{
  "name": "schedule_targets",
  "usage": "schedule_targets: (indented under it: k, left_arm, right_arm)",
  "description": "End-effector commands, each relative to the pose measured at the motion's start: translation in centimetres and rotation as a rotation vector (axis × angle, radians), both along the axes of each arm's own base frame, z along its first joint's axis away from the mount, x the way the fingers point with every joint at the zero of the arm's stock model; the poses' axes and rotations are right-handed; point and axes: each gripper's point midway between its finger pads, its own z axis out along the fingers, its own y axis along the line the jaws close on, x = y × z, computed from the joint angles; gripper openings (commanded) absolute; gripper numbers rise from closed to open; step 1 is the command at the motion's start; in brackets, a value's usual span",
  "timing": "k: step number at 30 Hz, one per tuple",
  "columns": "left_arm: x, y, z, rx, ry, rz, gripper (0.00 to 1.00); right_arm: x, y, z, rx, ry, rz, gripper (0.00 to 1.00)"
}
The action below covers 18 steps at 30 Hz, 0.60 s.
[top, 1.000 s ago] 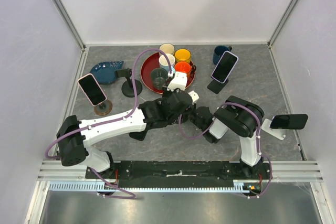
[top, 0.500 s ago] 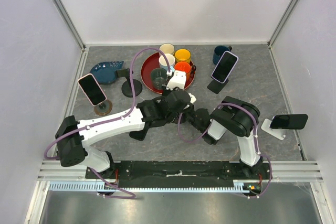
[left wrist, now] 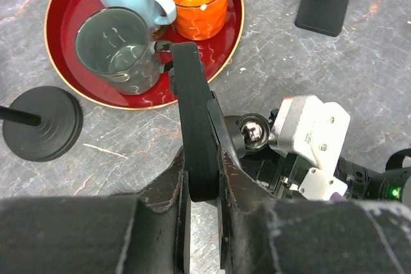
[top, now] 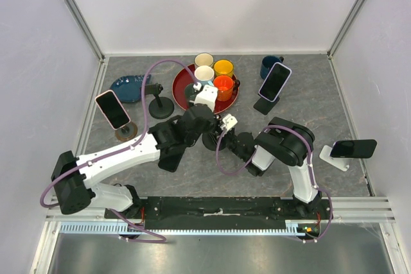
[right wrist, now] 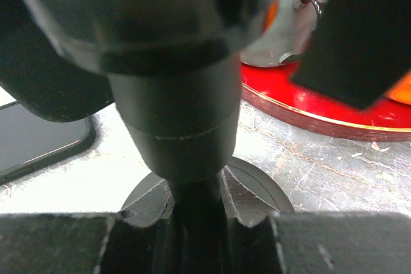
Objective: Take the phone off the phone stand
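My left gripper [top: 204,115] is shut on a black phone [left wrist: 192,120], seen edge-on in the left wrist view, where the fingertips [left wrist: 204,171] clamp its two faces. The phone stands right beside the head and ball joint [left wrist: 255,131] of a black phone stand; I cannot tell whether they touch. My right gripper [top: 222,134] is shut on that stand's post [right wrist: 196,222], just above its round base [right wrist: 257,187]. The stand's head fills the top of the right wrist view.
A red tray [top: 182,80] with several mugs lies just beyond the grippers. An empty black stand [top: 159,104] stands to its left. Three other phones sit on stands [top: 113,109], [top: 275,81], [top: 352,149]. A flat phone [right wrist: 38,139] lies on the table.
My left gripper has turned with the phone, and the left arm has swung left. My right gripper has shifted slightly left and closed on the post.
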Motion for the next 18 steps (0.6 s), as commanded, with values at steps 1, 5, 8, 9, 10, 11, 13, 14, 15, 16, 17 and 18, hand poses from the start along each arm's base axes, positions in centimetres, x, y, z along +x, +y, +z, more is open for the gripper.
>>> schedule_targets:
  k: [1, 5, 8, 9, 10, 11, 13, 14, 15, 16, 17, 18]
  left_arm:
    - [-2.4, -2.0, 1.2, -0.086, 0.044, -0.23, 0.02]
    - [-2.4, -1.2, 1.8, -0.089, 0.036, -0.244, 0.02]
    - [-2.0, -0.3, 2.0, -0.093, 0.03, -0.232, 0.02]
    - [-1.6, 0.3, 2.3, -0.096, 0.023, -0.218, 0.02]
    - [-1.5, 0.5, 2.6, -0.096, 0.018, -0.214, 0.02]
    - [-1.4, 0.8, 2.7, -0.096, 0.015, -0.215, 0.02]
    - [-1.1, 1.5, 3.2, -0.099, 0.007, -0.206, 0.02]
    - [-1.0, 1.6, 3.4, -0.102, 0.003, -0.209, 0.02]
    - [-0.9, 1.9, 3.5, -0.104, 0.001, -0.203, 0.02]
    - [-0.8, 2.0, 3.6, -0.106, -0.003, -0.201, 0.02]
    - [-0.8, 2.1, 3.6, -0.105, -0.004, -0.198, 0.02]
    - [-0.9, 2.2, 3.5, -0.103, -0.002, -0.197, 0.02]
  right_arm:
    - [0.2, 0.2, 0.5, 0.131, 0.038, -0.008, 0.0]
    - [0.2, 0.2, 0.5, 0.129, 0.038, -0.01, 0.0]
    - [0.2, 0.2, 0.4, 0.128, 0.039, -0.009, 0.0]
    - [0.1, 0.3, 0.4, 0.124, 0.04, -0.006, 0.0]
    - [0.2, 0.3, 0.4, 0.125, 0.039, -0.005, 0.0]
    - [0.1, 0.3, 0.4, 0.125, 0.04, -0.004, 0.0]
    - [0.1, 0.3, 0.4, 0.125, 0.04, -0.004, 0.0]
    - [0.1, 0.3, 0.4, 0.124, 0.041, -0.004, 0.0]
    - [0.1, 0.4, 0.5, 0.126, 0.039, -0.002, 0.0]
    - [0.2, 0.4, 0.5, 0.127, 0.039, -0.002, 0.0]
    - [0.1, 0.4, 0.4, 0.124, 0.041, 0.001, 0.0]
    - [0.1, 0.3, 0.4, 0.125, 0.04, -0.002, 0.0]
